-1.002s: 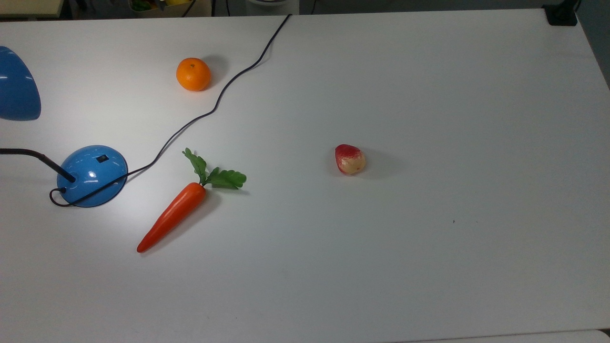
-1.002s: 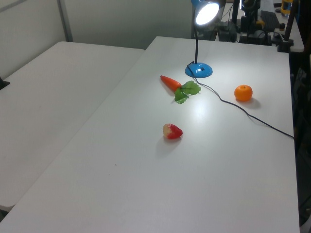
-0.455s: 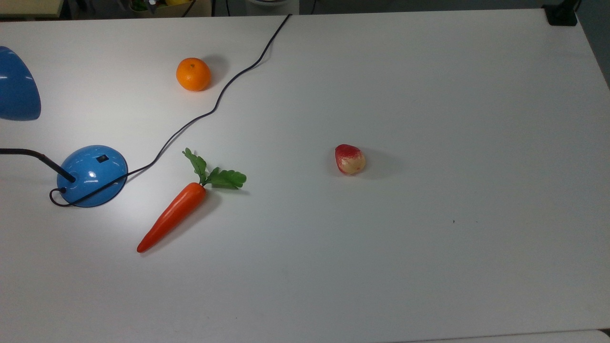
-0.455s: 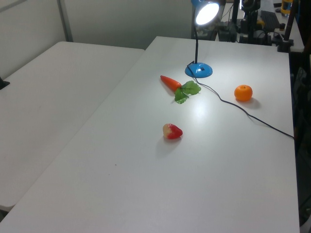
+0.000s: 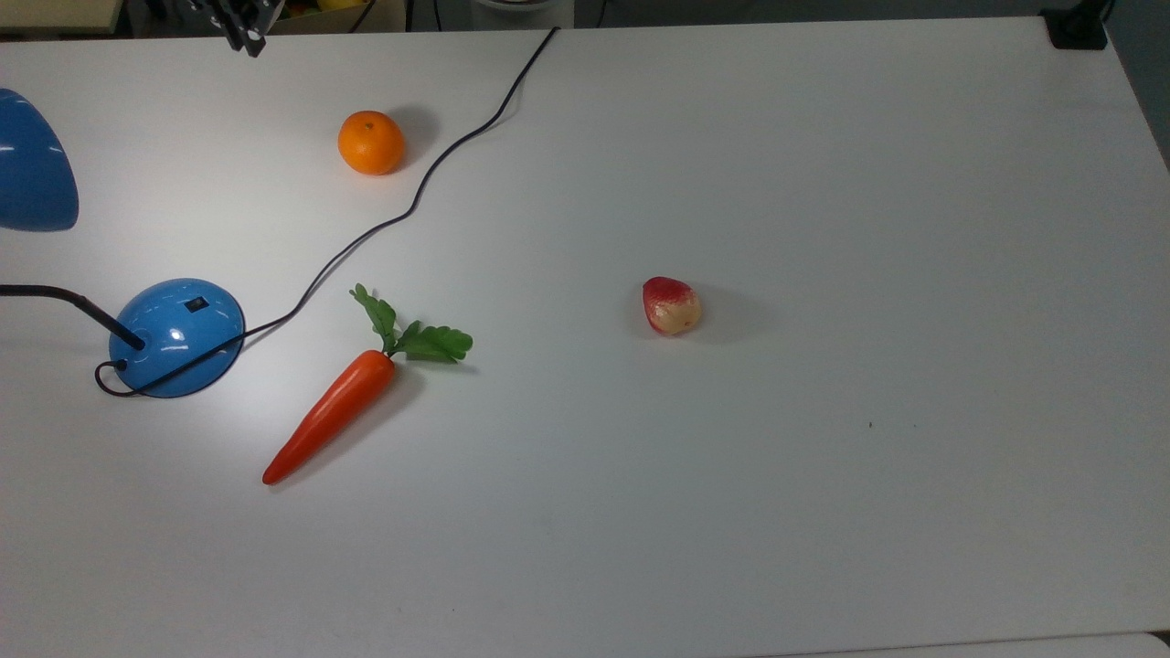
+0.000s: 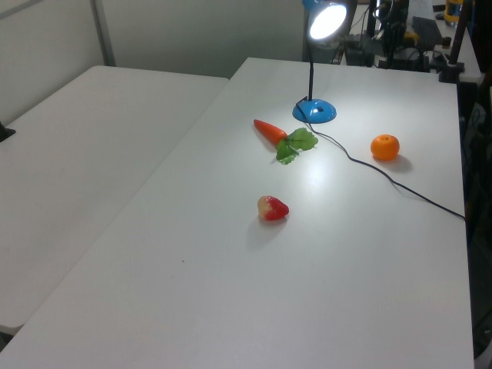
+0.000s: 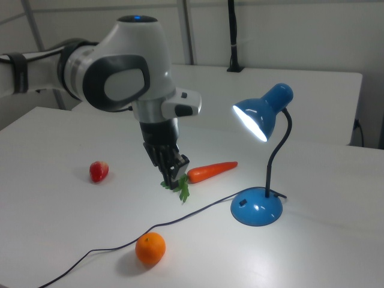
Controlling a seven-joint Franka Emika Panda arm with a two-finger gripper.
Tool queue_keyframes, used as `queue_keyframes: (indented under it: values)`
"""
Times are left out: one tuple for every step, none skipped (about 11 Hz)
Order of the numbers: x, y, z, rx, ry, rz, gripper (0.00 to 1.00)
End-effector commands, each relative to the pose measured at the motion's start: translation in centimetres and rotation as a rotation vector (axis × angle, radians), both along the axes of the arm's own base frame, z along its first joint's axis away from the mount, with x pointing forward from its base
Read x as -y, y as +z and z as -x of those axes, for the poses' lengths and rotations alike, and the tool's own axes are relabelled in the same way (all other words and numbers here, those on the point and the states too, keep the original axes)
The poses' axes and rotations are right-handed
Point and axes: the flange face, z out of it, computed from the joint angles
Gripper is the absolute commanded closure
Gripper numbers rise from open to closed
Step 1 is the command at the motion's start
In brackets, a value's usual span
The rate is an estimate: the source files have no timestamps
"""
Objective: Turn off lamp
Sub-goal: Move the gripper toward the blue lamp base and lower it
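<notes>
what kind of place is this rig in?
Likely a robotics lab: a bare white table with toy produce, a carrot, an orange, a strawberry, beside a lit blue lamp, and a Franka arm's end effector above it.

In the top view, the lamp (image 5: 175, 336) stands on the table (image 5: 823, 503) at the top view's left, the carrot (image 5: 331, 416) just to its right, the orange (image 5: 371, 143) behind them, and the strawberry (image 5: 671, 305) well apart to the right. The tool (image 5: 245, 37) hangs at the table's far edge.
</notes>
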Motion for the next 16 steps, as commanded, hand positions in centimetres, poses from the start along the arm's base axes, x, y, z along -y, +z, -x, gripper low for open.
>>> queue_keyframes:
  values:
    - [1.8, -2.8, 0.0, 0.137, -0.161, 0.015, 0.86]
    - [2.5, -3.7, -0.4, 0.196, -0.205, 0.032, 0.87]
    - [3.0, -5.1, -1.0, 0.231, -0.234, 0.043, 0.87]
    - [3.5, -6.0, -1.8, 0.269, -0.276, 0.054, 0.87]
    - [3.8, -7.0, -2.7, 0.304, -0.337, 0.061, 0.89]
    - [3.7, -8.4, -3.6, 0.329, -0.392, 0.062, 0.91]
    - [3.1, -9.9, -4.8, 0.344, -0.414, 0.065, 0.91]
    - [2.5, -11.2, -5.7, 0.362, -0.436, 0.067, 0.93]
    - [2.3, -12.0, -6.3, 0.385, -0.455, 0.066, 0.97]
    - [2.3, -12.8, -6.7, 0.4, -0.466, 0.067, 0.99]
    - [2.2, -13.5, -7.1, 0.413, -0.461, 0.071, 1.0]
    - [2.4, -13.6, -7.8, 0.44, -0.457, 0.076, 1.0]
    - [2.7, -14.1, -8.3, 0.45, -0.448, 0.085, 1.0]
    - [2.9, -14.6, -8.9, 0.462, -0.446, 0.091, 1.0]
    - [3.1, -15.0, -9.5, 0.467, -0.447, 0.094, 1.0]
    - [3.2, -15.8, -10.1, 0.464, -0.444, 0.098, 1.0]
